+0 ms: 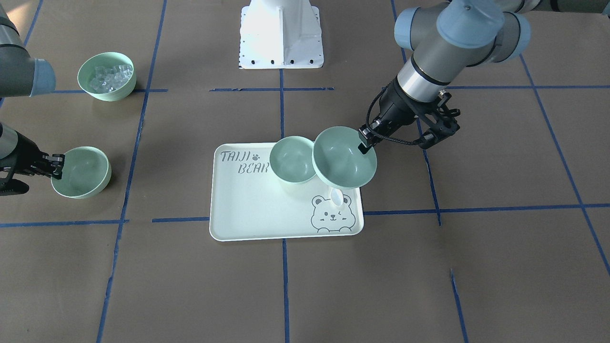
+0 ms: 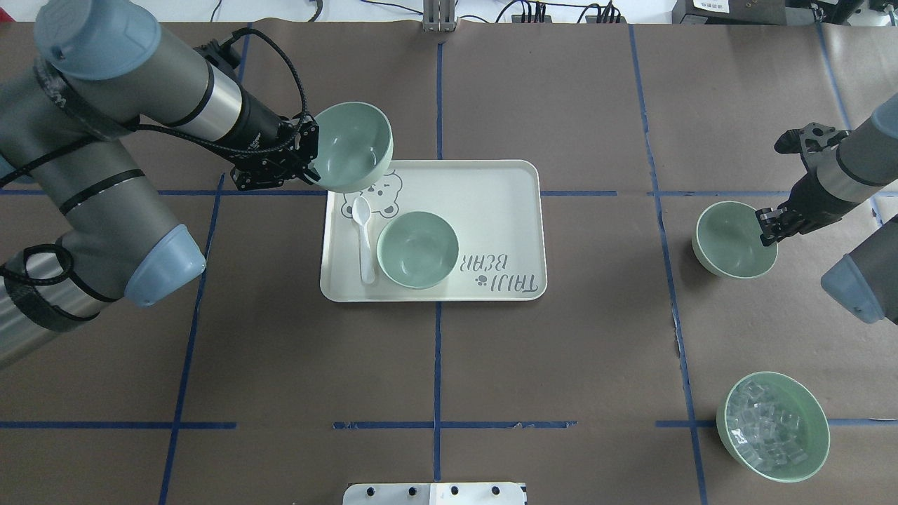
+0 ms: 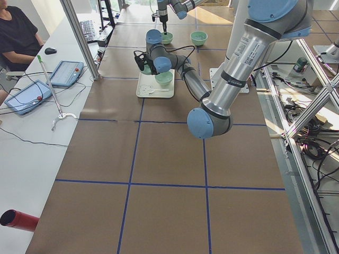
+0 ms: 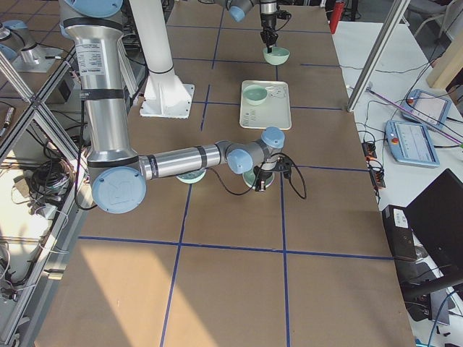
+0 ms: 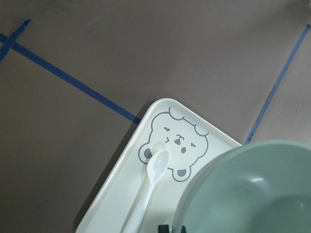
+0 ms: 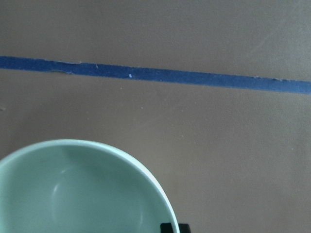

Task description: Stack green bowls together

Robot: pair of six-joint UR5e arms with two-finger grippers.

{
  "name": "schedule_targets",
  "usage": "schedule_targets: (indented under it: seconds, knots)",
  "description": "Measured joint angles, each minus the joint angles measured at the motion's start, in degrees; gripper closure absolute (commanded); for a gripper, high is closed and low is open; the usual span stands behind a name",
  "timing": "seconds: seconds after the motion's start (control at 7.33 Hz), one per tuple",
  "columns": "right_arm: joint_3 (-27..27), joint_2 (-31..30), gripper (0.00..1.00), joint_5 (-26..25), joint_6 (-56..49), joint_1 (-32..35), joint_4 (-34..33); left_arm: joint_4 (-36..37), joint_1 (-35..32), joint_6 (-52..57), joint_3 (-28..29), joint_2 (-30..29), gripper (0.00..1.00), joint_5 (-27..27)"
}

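The left jaws are pinched on the rim of the carried bowl (image 2: pixel 351 147), one finger inside the wall and one outside. It is a rim grip, likely because a bowl this wide would not fit between them across its body. Held that way, the bowl hangs tilted, raised above the bear-print corner of the tray (image 2: pixel 491 175) and over the head of the white spoon (image 2: pixel 363 235). I judge it is kept high so its base can pass over the rim of the tray bowl (image 2: pixel 417 249). That bowl sits upright on the tray just beside the spoon and makes the natural bottom of the stack, since it is flat, steady and open to the top. The carried bowl is near it but not yet over it; in the overhead view the two are apart.

The right jaws look closed on the rim of the third bowl (image 2: pixel 733 238), again straddling the wall. This bowl seems to rest on the bench, well apart from the tray — gripped, by the look of it, but not lifted clear. The ice bowl (image 2: pixel 772 426), full of clear cubes, stands by itself further along the bench, close to the right arm, and has no part in the stacking.
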Motion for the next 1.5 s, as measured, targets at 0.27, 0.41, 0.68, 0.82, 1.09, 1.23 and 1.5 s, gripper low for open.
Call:
schedule_targets:
  seconds: [0.27, 0.41, 0.68, 0.82, 1.09, 1.23, 1.5]
  knots:
    - [1.4, 0.4, 1.00, 1.8, 0.2, 2.3, -0.2, 2.4, 4.8, -0.9, 0.3, -1.8, 1.00, 5.1]
    - [1.7, 0.9, 1.00, 4.5, 0.2, 4.5, -0.4, 3.3, 7.1, -1.0, 0.7, -2.4, 1.00, 7.3]
    - [1.8, 2.4, 1.00, 8.9, 0.5, 7.6, -0.9, 3.7, 10.6, -1.2, 1.9, -3.0, 1.00, 10.9]
    - [1.8, 3.3, 1.00, 9.9, 1.4, 8.2, -0.9, 3.6, 11.5, -1.3, 2.3, -3.2, 1.00, 11.7]
    - [2.0, 4.7, 1.00, 11.6, 4.0, 8.7, -0.9, 3.5, 12.9, -1.3, 3.5, -3.6, 1.00, 13.2]
    - [2.3, 5.0, 1.00, 12.0, 4.5, 8.8, -0.9, 3.4, 13.1, -1.3, 4.0, -3.9, 0.65, 13.5]
    - [2.7, 5.4, 1.00, 12.3, 4.8, 8.9, -0.9, 3.4, 13.3, -1.2, 4.3, -4.0, 0.00, 13.6]
